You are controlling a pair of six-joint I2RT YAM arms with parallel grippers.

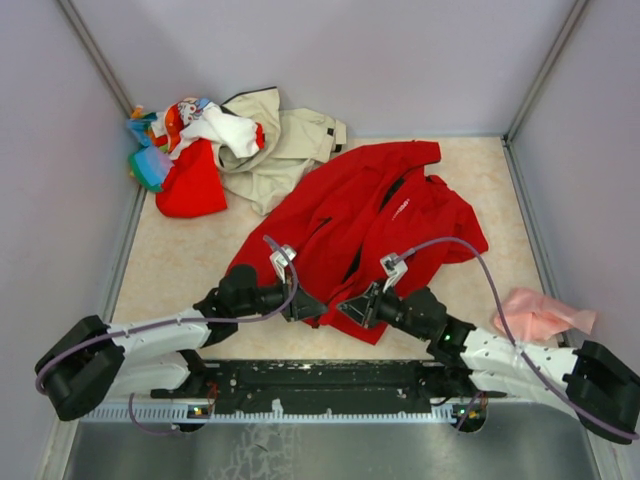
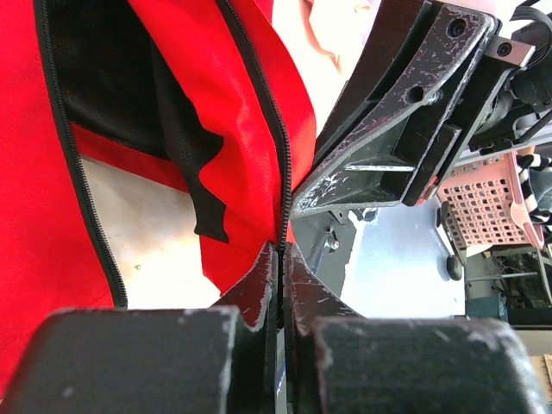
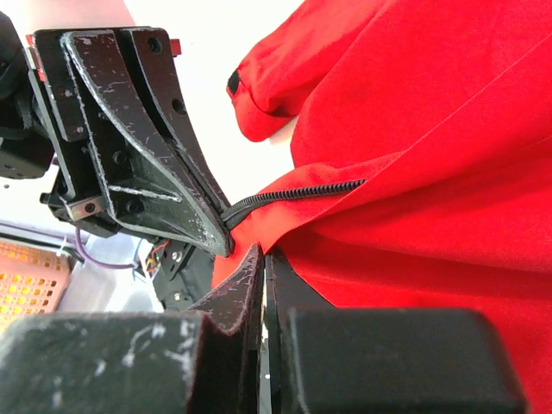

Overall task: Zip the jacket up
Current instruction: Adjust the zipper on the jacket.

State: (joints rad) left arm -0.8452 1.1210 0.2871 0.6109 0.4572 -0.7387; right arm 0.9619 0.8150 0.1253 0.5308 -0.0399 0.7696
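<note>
The bright red jacket (image 1: 375, 215) lies open and crumpled mid-table, its black zipper running down the front. Both grippers meet at its near hem. My left gripper (image 1: 308, 306) is shut on the zipper edge (image 2: 280, 172) of one front panel; the left wrist view shows the zipper teeth entering the closed jaws of that gripper (image 2: 282, 254). My right gripper (image 1: 352, 308) is shut on the red fabric of the hem, seen pinched in the right wrist view (image 3: 264, 257) just below the same zipper strip (image 3: 302, 191). The two grippers' tips nearly touch.
A heap of clothes lies at the back left: a beige jacket (image 1: 285, 145), a small red garment (image 1: 190, 185) and colourful pieces (image 1: 175, 125). A pink cloth (image 1: 540, 315) lies at the right. Grey walls close in the table on three sides.
</note>
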